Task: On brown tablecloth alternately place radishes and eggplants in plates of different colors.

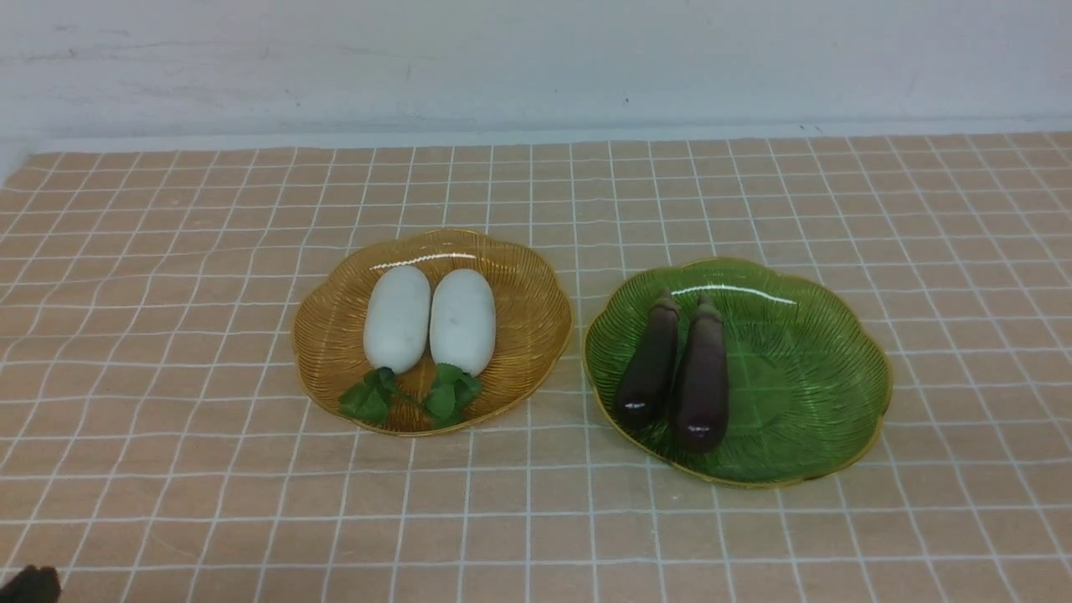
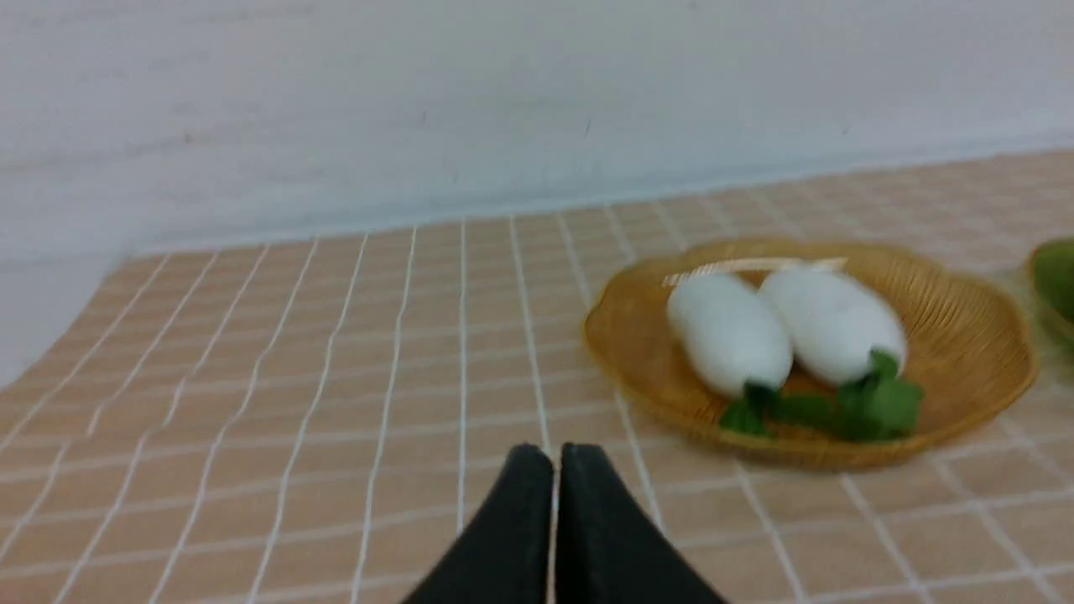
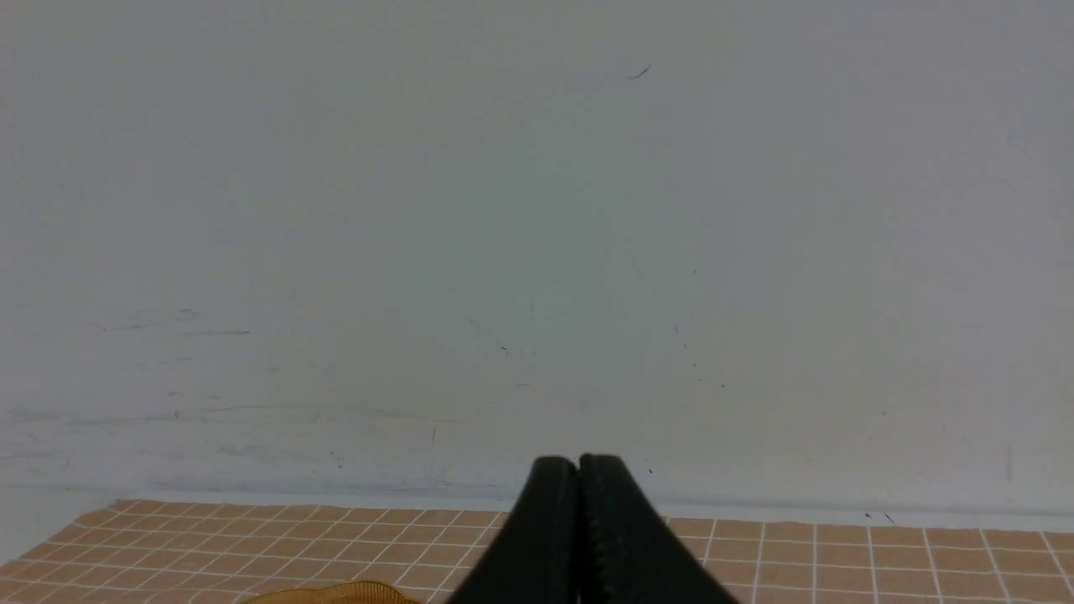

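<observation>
Two white radishes [image 1: 397,319] [image 1: 462,322] lie side by side in the amber plate [image 1: 528,327], green leaves toward me. Two dark eggplants [image 1: 650,362] [image 1: 702,375] lie side by side in the green plate [image 1: 821,377]. Both plates rest on the brown tablecloth [image 1: 167,377]. In the left wrist view my left gripper [image 2: 555,457] is shut and empty above the cloth, short of the amber plate [image 2: 965,335] with its radishes [image 2: 728,331] [image 2: 831,323]. In the right wrist view my right gripper [image 3: 577,466] is shut and empty, facing the wall, with a sliver of amber plate rim [image 3: 336,594] below.
A pale wall [image 1: 536,59] runs along the cloth's far edge. A dark bit of my left arm [image 1: 29,584] shows at the front view's lower left corner. The green plate's edge [image 2: 1055,277] shows at the side of the left wrist view.
</observation>
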`<action>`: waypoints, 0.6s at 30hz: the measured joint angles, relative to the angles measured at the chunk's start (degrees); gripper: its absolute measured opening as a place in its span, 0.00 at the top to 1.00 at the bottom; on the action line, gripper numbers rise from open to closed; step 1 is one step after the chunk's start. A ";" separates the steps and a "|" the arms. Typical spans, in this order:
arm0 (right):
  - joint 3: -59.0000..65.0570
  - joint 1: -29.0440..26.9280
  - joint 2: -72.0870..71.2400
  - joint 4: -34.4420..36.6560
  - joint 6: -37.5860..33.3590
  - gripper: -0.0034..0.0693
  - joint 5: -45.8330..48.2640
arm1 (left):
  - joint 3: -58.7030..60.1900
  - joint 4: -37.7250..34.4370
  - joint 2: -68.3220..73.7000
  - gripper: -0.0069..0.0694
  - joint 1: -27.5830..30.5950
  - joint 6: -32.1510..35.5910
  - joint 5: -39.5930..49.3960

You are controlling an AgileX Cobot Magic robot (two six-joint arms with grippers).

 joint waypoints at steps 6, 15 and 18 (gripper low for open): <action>0.00 0.00 0.00 0.00 0.00 0.97 0.00 | 1.67 0.13 0.00 0.91 0.41 6.62 4.58; 0.00 0.00 0.00 0.00 0.00 0.97 0.00 | 1.67 0.13 0.00 0.91 0.41 6.88 5.69; 0.00 0.00 0.00 0.00 0.00 0.97 0.00 | 1.67 0.13 0.00 0.91 0.41 6.88 5.69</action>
